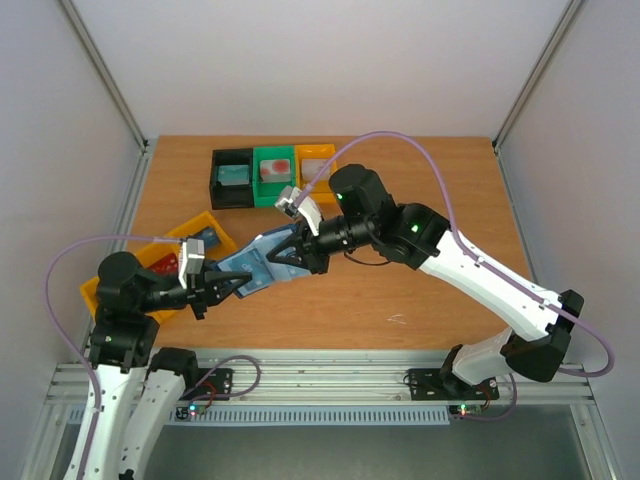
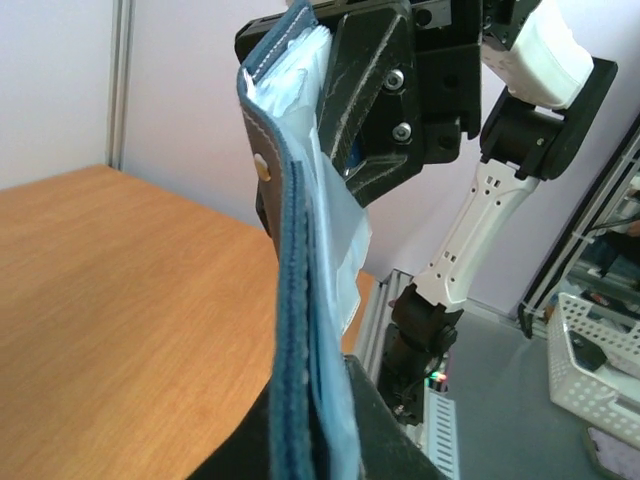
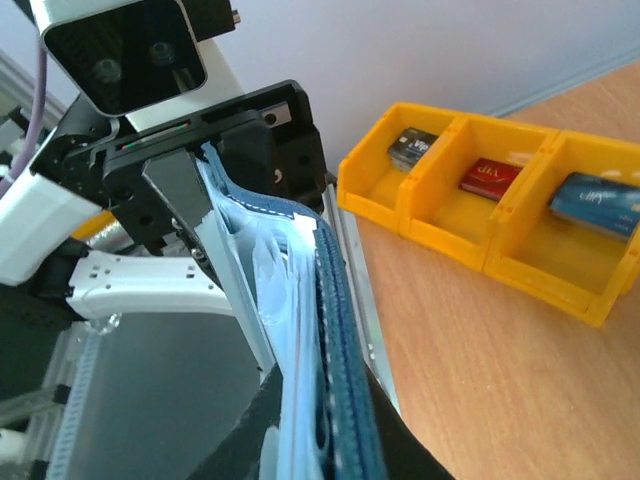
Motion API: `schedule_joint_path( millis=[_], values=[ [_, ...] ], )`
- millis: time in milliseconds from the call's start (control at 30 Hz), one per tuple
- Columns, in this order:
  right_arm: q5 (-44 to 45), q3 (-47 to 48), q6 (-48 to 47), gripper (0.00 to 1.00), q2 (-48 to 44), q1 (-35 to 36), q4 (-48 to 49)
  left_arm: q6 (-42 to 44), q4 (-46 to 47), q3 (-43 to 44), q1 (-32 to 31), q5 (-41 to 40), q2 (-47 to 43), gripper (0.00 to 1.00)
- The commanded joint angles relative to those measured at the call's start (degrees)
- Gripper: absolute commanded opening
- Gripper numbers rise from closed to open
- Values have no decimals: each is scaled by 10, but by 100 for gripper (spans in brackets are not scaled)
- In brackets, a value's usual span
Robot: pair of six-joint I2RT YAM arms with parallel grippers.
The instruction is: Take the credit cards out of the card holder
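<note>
L gripper (image 1: 222,286) clamped on one end of card holder (image 1: 250,268); R gripper (image 1: 284,256) clamped on other end. Holder held betw both over table (image 1: 400,290), centre-left. Edge-on in wrist views: pale pocket pages (image 3: 265,290) bulge beside blue-grey cover. Cards inside pockets: can't tell. Yellow bin (image 3: 440,225) at table's left, 3 compartments, one card each: dark card (image 3: 412,147), red card (image 3: 492,178), blue card (image 3: 598,203). Black bin (image 1: 215,182), green bin (image 1: 272,197), orange bin (image 1: 316,149) in row at back, sth flat in each.
</note>
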Motion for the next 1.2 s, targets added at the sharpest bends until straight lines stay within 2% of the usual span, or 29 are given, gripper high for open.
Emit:
schedule_joint_path(
  millis=[0,33,67,100,200,367,567,800,1000,1100,1167],
  values=[
    [-34,18,-19,1,-12,-4,-14,-15,46,-2,2,-16,-23,24],
    [-33,12,-24,1,-20,-4,-10,-15,41,1,2,-30,-23,41],
    [-33,8,-26,1,-26,-6,-6,-14,37,4,3,-47,-24,52],
    [-37,8,-24,1,-30,-7,-6,-12,38,5,4,-58,-25,56],
    [-69,11,-17,1,-36,-8,-7,-8,55,-4,6,-65,-27,56],
    [-61,0,-12,1,-59,-8,-17,16,23,-9,8,-82,-40,59],
    [-49,-28,-4,1,-77,-8,-6,107,-71,11,8,-65,-63,77],
    [-56,-31,0,1,-76,-8,1,82,-28,-2,8,-76,-68,71],
    [-65,-20,-12,1,-73,-8,-22,136,-40,-4,8,-97,-73,64],
    [-81,-20,-7,1,-67,-8,-12,118,32,-25,8,-97,-57,61],
    [-93,-19,-2,1,-56,-8,-2,53,94,-35,7,-103,-41,57]
  ],
)
